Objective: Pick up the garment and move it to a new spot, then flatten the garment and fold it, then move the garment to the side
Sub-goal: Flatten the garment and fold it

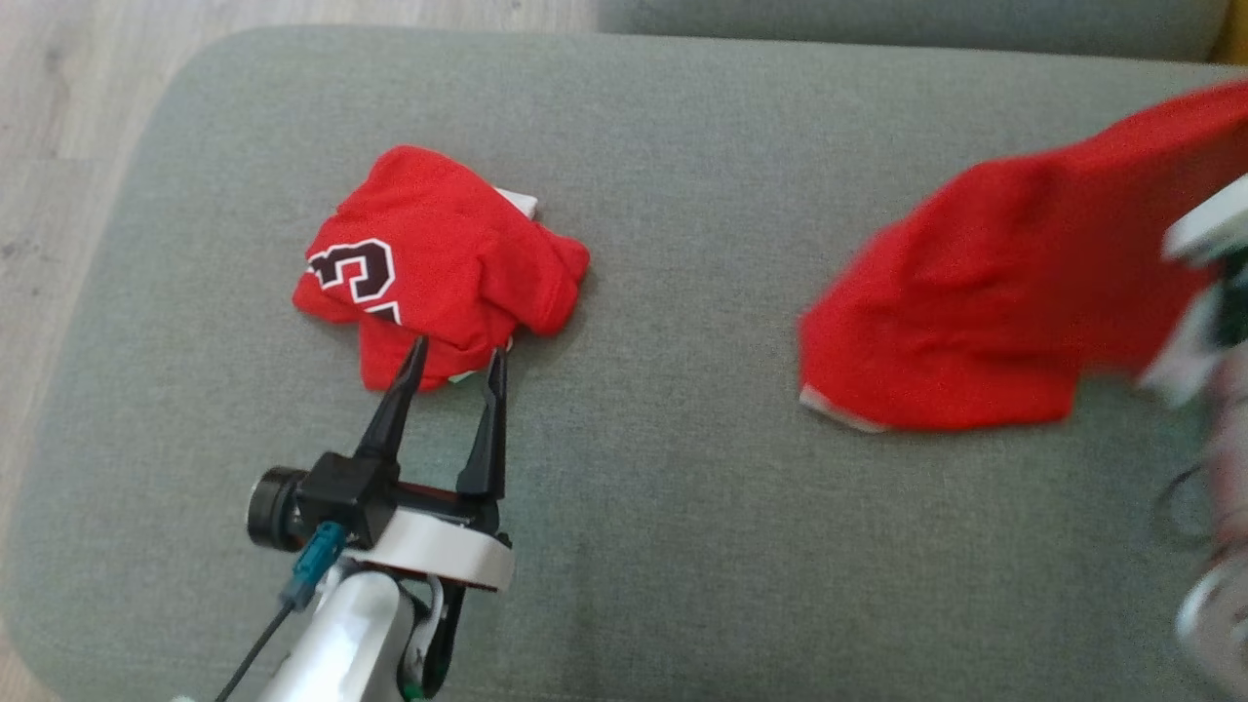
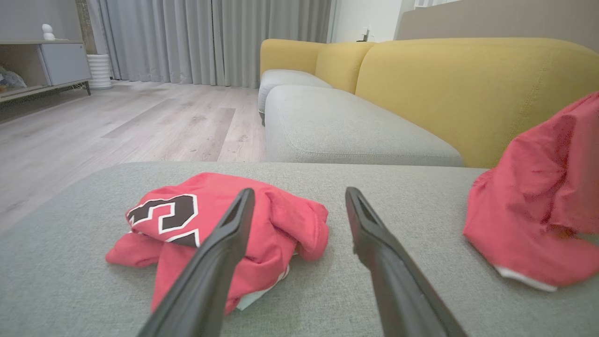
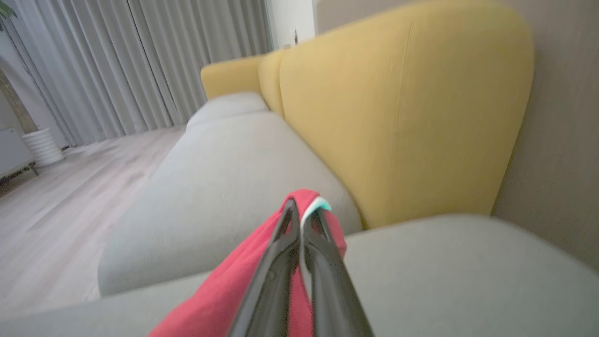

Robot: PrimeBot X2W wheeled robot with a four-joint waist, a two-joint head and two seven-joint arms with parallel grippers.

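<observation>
We are holding the red garment (image 1: 985, 292) raised at the right of the grey cushion (image 1: 682, 546), our right gripper (image 3: 303, 209) clamped shut on its edge. Only pickup is underway; placing, flattening and folding are waiting. Its long axis is slanting from the grip toward mid-cushion. Our left gripper (image 1: 459, 347) is hovering wide open, empty.

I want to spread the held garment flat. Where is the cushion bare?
Bare: the wide middle of the cushion between the crumpled garment and the held garment in the shut right hand, plus the near strip. Crowded: the left, where the open left hand borders the crumpled garment.
</observation>
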